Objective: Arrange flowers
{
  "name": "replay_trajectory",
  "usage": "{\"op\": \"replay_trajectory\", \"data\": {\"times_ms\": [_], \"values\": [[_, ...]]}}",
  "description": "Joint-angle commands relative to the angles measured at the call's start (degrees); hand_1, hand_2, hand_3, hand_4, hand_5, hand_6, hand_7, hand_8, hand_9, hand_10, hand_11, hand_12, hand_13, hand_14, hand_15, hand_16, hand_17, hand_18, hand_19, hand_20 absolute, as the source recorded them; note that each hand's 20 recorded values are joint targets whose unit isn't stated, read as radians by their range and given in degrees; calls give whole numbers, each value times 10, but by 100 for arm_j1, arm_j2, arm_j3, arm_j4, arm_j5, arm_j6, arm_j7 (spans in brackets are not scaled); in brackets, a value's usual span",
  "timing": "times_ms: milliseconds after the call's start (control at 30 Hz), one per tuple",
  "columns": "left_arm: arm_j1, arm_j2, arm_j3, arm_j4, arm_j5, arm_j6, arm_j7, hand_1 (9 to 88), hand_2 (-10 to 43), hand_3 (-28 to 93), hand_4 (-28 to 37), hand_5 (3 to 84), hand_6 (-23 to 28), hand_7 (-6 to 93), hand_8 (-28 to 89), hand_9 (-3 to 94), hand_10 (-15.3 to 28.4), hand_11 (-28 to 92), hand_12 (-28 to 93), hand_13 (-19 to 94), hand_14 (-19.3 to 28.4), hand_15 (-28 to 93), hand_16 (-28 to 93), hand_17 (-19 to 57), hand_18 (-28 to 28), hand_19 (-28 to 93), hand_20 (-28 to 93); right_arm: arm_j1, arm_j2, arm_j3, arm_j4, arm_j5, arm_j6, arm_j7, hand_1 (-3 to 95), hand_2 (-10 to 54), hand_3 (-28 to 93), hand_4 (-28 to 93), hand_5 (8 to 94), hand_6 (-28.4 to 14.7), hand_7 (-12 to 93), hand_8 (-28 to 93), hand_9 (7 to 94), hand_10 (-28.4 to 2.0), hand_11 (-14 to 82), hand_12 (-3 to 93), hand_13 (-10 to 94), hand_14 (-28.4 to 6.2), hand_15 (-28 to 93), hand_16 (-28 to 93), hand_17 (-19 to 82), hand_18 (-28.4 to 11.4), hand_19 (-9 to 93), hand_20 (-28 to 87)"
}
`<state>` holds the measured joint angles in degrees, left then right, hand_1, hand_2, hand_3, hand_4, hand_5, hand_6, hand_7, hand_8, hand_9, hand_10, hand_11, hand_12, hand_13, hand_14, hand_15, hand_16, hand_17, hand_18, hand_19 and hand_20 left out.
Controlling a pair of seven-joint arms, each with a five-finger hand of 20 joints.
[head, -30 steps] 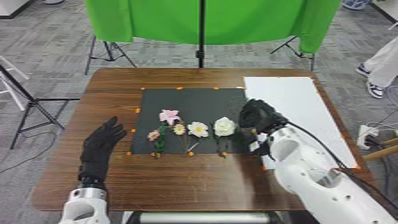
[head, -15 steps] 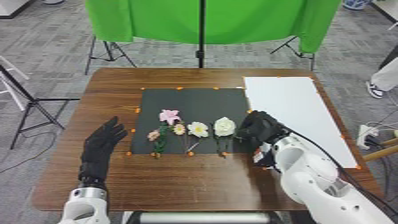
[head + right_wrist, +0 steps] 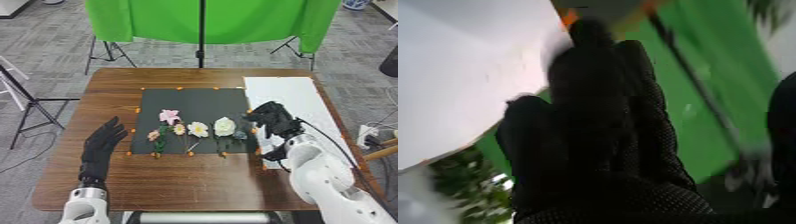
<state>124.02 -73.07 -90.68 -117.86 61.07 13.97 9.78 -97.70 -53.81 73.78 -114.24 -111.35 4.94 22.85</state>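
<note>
In the head view my left hand rests over the table's left side, fingers straight. My right hand is open, just right of the black mat, over the white sheet's left edge. On the mat lie a pink flower, a small peach one, a small cream one, a white daisy-like one, a white rose and a grey-blue flower at the row's right end. In the right wrist view my right hand has its fingers extended and holds nothing visible.
A white sheet lies along the right of the brown table. Orange markers line the mat's edges. Behind the table hangs a green cloth with a black stand pole in front of it.
My right hand has moved away from the mat, rightward and farther up the table, and its fingers have opened out. The grey-blue flower beside the rose has come into sight. My left hand has stayed still.
</note>
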Motion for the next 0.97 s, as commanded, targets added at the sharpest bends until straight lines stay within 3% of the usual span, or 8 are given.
{"op": "replay_trajectory", "data": {"times_ms": [33, 100, 300, 433, 633, 800, 867, 967], "values": [[126, -58, 18, 41, 60, -129, -85, 222, 52, 678, -283, 393, 62, 95, -56, 382, 133, 199, 110, 300, 171, 294, -27, 38, 118, 120, 174, -1185, -688, 1467, -122, 2447, -78, -2732, 151, -30, 708, -157, 590, -22, 147, -91, 584, -167, 110, 173, 454, -165, 195, 241, 187, -162, 374, 332], [160, -68, 3, 26, 69, -146, -65, 221, 52, 679, -283, 395, 62, 96, -56, 383, 132, 200, 110, 300, 172, 294, -27, 38, 118, 119, 174, -1457, -913, 1600, -70, 3114, -46, -3427, 132, -34, 746, -157, 549, -5, 148, -95, 515, -152, 70, 161, 335, -146, 93, 226, 129, -128, 153, 266], [227, -96, -57, -23, 176, -383, -3, 221, 51, 682, -283, 398, 61, 96, -57, 385, 133, 199, 109, 302, 173, 294, -28, 41, 117, 120, 175, -2104, -1749, 1819, -88, 5158, -518, -3859, 46, -16, 802, -174, 378, 19, 109, -94, 392, -132, 36, 130, 253, -115, 38, 167, 127, -112, 47, 222], [121, -73, -15, 80, 439, -598, 506, 226, 42, 686, -282, 407, 52, 99, -57, 388, 133, 198, 108, 303, 174, 292, -29, 49, 115, 120, 176, -2220, -1870, 1735, -6, 5841, -669, -3816, 6, -6, 794, -182, 347, 20, 88, -89, 373, -130, 33, 122, 246, -112, 38, 149, 140, -126, 33, 221], [14, -53, 65, 116, 372, -307, 1190, 235, 4, 717, -278, 421, 48, 108, -62, 390, 127, 189, 108, 306, 150, 258, -29, 93, 109, 128, 200, -2116, -1829, 1698, -28, 5283, -507, -3968, -11, -9, 793, -190, 320, 30, 81, -86, 334, -118, 22, 114, 232, -113, 37, 138, 142, -150, 32, 218], [19, -82, 2, 107, 324, -215, 1184, 236, 0, 714, -274, 397, 40, 102, -64, 394, 122, 181, 107, 383, 169, 299, -19, 126, 139, 212, 263, -2095, -1791, 1656, -148, 5630, -250, -4036, -8, -11, 796, -188, 236, 31, 90, -85, 323, -111, 20, 110, 366, -137, 102, 130, 209, -177, 76, 232], [-4, -104, -39, 102, 377, -273, 1176, 234, 1, 711, -275, 393, 35, 93, -63, 480, 134, 209, 111, 452, 186, 349, -30, 109, 144, 237, 288, -2052, -1766, 1673, -195, 5674, -265, -4006, 7, -1, 787, -183, 209, 24, 82, -82, 439, -125, 55, 115, 555, -148, 179, 138, 261, -177, 122, 281], [-25, -124, -14, 96, 426, -195, 1253, 233, 5, 709, -281, 466, 19, 115, -70, 553, 141, 235, 116, 434, 178, 328, -46, 74, 134, 148, 249, -1961, -1705, 1630, -244, 5374, -64, -4115, 19, 10, 786, -176, 439, 20, 124, -99, 515, -135, 66, 126, 450, -143, 152, 139, 228, -162, 106, 292]]}}
